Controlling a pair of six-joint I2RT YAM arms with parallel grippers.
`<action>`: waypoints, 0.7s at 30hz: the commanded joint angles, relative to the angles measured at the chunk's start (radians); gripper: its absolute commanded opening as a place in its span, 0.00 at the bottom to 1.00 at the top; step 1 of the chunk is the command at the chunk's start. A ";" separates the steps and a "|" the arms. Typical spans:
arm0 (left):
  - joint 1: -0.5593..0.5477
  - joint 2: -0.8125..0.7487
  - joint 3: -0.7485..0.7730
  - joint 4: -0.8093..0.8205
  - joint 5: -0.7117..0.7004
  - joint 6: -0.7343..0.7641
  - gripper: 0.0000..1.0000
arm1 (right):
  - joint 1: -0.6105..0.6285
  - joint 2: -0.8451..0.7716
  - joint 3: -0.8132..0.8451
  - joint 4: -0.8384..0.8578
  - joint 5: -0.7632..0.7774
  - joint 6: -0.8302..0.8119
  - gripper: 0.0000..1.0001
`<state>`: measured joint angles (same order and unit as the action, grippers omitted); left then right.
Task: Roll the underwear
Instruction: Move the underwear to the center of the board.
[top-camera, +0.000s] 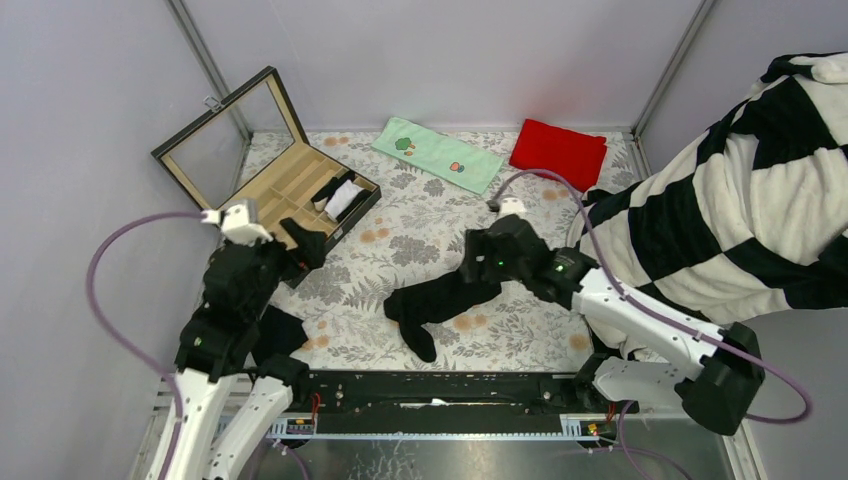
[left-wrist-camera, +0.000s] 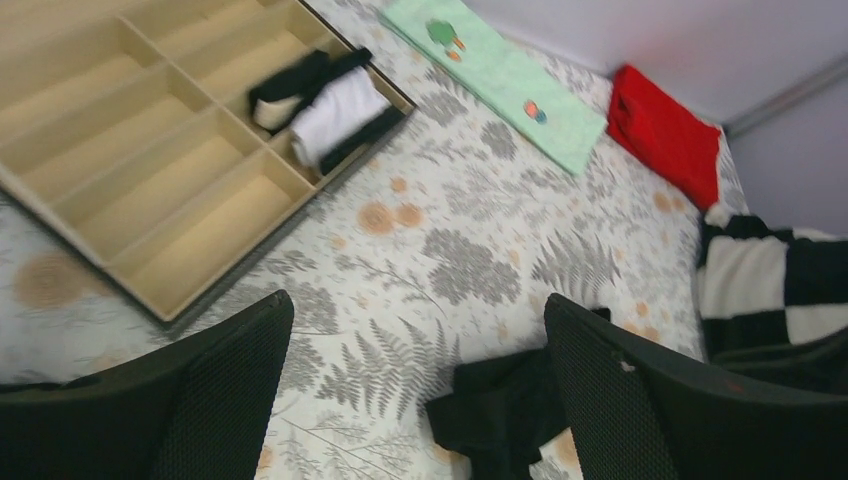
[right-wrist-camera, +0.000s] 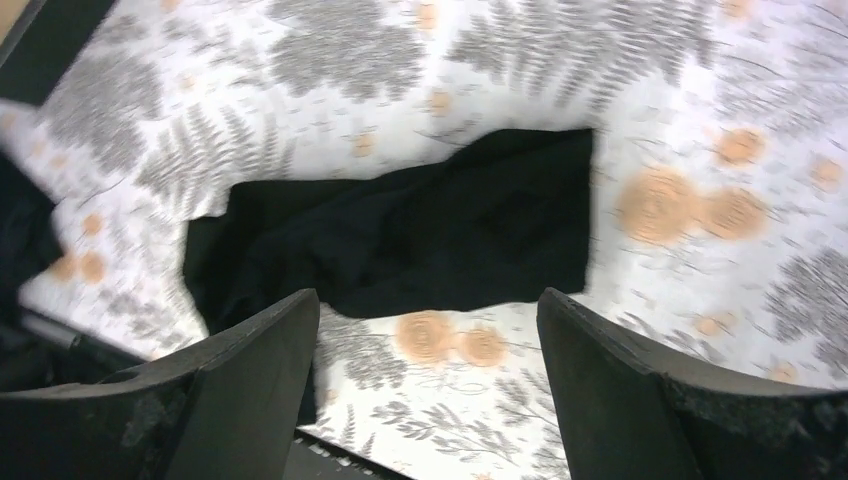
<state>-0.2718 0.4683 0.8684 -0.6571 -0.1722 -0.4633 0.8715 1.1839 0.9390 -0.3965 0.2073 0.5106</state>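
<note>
My right jaws stand wide apart and hold nothing. In the right wrist view my fingers (right-wrist-camera: 250, 385) frame the black underwear (right-wrist-camera: 420, 235), which lies below them on the floral cloth (right-wrist-camera: 700, 80) that covers the bench. From above, the underwear (top-camera: 440, 305) stretches as a long, rumpled strip from under my right wrist down toward the near edge, roughly in the middle of the bench. It is so dark that I cannot tell whether it is one piece or two overlapping.

My left jaws are also spread fully and empty. Their fingers (left-wrist-camera: 200, 400) hang over bare cloth just off the near corner of the wooden organiser box (top-camera: 290, 185). The box sits at the far left with its lid up. One of its compartments on the right side holds a black-and-white roll (top-camera: 343, 197).

A second dark heap (top-camera: 280, 330), probably another black garment, rests beside my left arm near the front edge.

Along the far side lie a pale green towel (top-camera: 437, 153) and, to its right, a red cloth (top-camera: 558, 152), well apart from the underwear. A black-and-white striped blanket (top-camera: 740, 200) hangs over the right side.
</note>
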 joint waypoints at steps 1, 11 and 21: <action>0.007 0.122 0.002 0.077 0.213 -0.060 0.99 | -0.101 -0.029 -0.059 -0.088 0.006 0.055 0.87; -0.372 0.335 -0.200 0.138 0.017 -0.323 0.95 | -0.255 0.078 -0.070 -0.051 -0.122 0.053 0.87; -0.556 0.676 -0.153 0.260 -0.127 -0.355 0.87 | -0.257 0.065 -0.137 0.010 -0.180 0.049 0.87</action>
<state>-0.7799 1.0409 0.6407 -0.5007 -0.1867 -0.8181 0.6186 1.2724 0.8219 -0.4179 0.0616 0.5591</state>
